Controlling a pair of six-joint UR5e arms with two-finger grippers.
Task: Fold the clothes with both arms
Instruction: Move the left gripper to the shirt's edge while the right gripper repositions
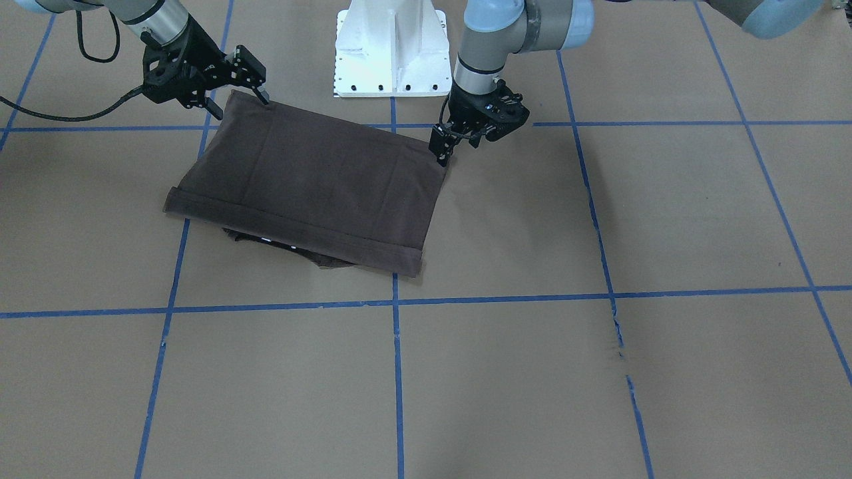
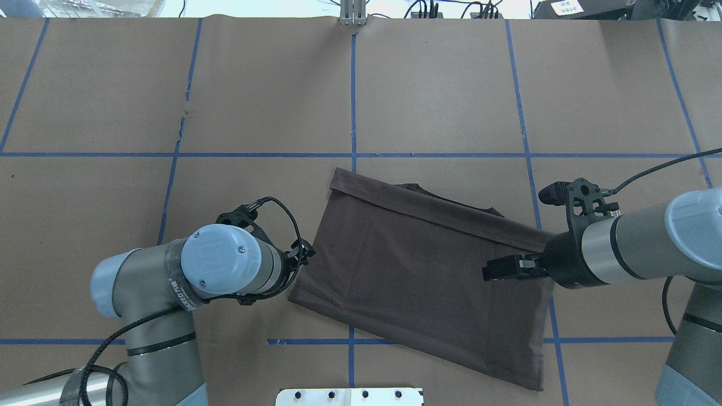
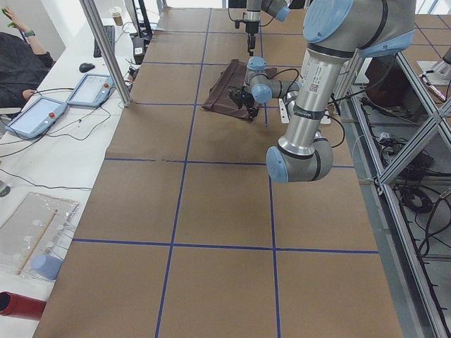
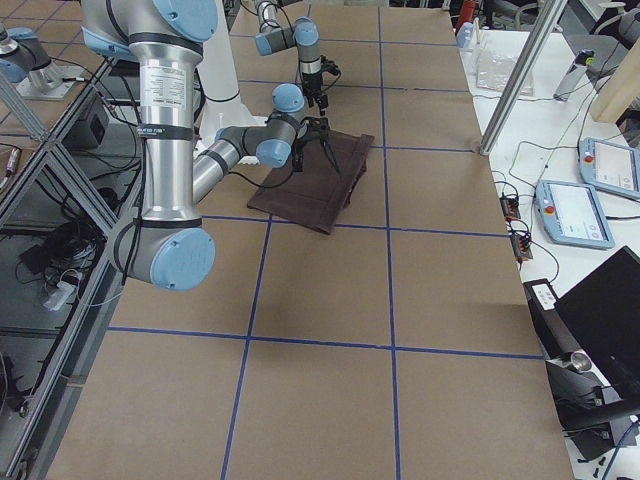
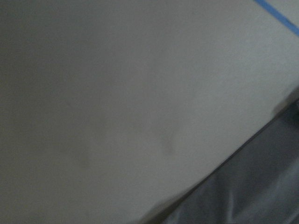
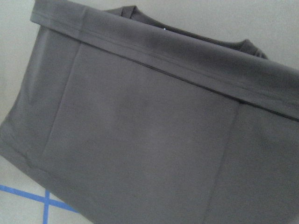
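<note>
T-shirt lies flat on the counter, folded down to a slanted rectangle. It sits upper left of centre in the front view, just below the white base. Hem band runs along its lower edge there. A bit of an under layer pokes out beneath it, so the layers aren't quite flush.

Right claw, upper left of that frame, sits at the shirt's top left corner w/ fingers spread apart, nothing btwn them. Left claw, just right of centre near the top, points down at the shirt's top right corner. It's apart, not pinched on cloth, though its wrist cam is a blur of counter & dark fabric edge, and the overhead view hides it under the arm.

Handling, my guess: thin cotton knit, light, v. soft, no stiffness. It'll sag & drape as soon as it's lifted, and the stacked layers can slide or peel apart if only the top one gets pinched. Not fragile, and prob. not slippery on the paper. Best hold is prob. the two corners by the claws, taking all layers at the folded edge and lifting both evenly so the rectangle keeps its shape. Risk: one side grabs fewer layers & the fold skews.
</note>
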